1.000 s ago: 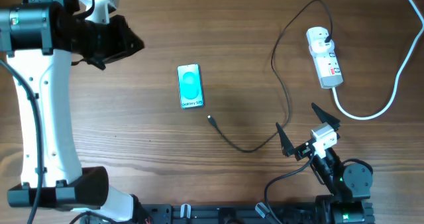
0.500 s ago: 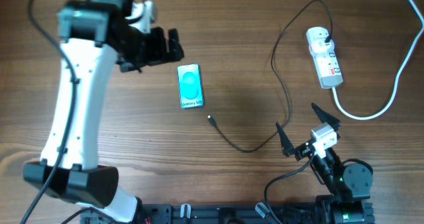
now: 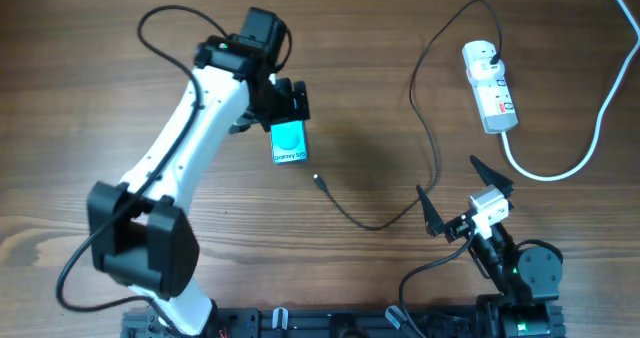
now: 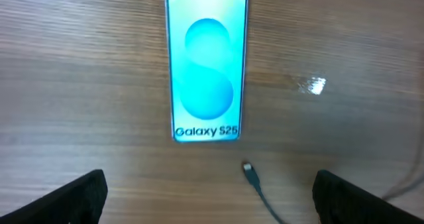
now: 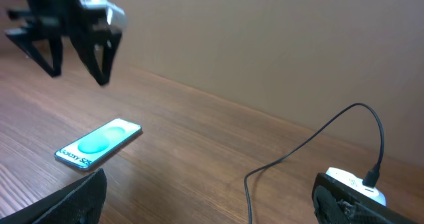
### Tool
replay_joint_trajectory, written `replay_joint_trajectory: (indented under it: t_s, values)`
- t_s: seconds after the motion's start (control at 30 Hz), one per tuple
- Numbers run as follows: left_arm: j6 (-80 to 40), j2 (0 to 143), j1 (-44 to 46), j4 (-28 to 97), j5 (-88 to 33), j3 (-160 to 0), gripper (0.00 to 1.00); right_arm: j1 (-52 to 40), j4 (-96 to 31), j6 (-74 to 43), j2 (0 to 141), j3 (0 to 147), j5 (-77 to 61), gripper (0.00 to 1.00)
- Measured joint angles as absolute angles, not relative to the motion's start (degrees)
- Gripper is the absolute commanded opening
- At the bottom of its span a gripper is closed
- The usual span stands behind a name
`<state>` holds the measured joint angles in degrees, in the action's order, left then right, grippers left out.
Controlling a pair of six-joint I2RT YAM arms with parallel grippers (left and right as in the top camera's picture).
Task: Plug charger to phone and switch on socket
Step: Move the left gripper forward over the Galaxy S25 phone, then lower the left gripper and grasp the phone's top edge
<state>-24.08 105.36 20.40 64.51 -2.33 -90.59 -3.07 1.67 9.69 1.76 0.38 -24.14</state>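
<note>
Left gripper [image 3: 290, 103]: hangs over the far end of the phone without touching it, jaws spread wide with nothing between them.
Right gripper [image 3: 460, 191]: raised by the near edge, toward the right corner, jaws wide apart and empty.
Phone [image 4: 206, 63]: flat on the counter [image 3: 350, 28], left of centre, lit screen up, lettered end toward the near edge.
Charger [image 3: 436, 158]: black cable running from the socket toward the near edge, then curving back left.
Plug tip [image 4: 247, 169]: loose on the wood just beside the phone's lettered end, apart from it.
Adapter [image 3: 480, 55]: seated on the socket's far end.
Socket [image 3: 492, 98]: near the far right corner, its thick white cord [image 3: 590, 128] looping along the right edge.
</note>
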Motion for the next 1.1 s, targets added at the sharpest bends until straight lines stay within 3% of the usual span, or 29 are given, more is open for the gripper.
replay_joint_trajectory:
  t_s: [1.1]
  values:
    - [-24.8,121.73,22.39,50.41,2.33,-89.56,1.0,-3.07,1.67,9.72,1.76,0.38,-24.14,1.0]
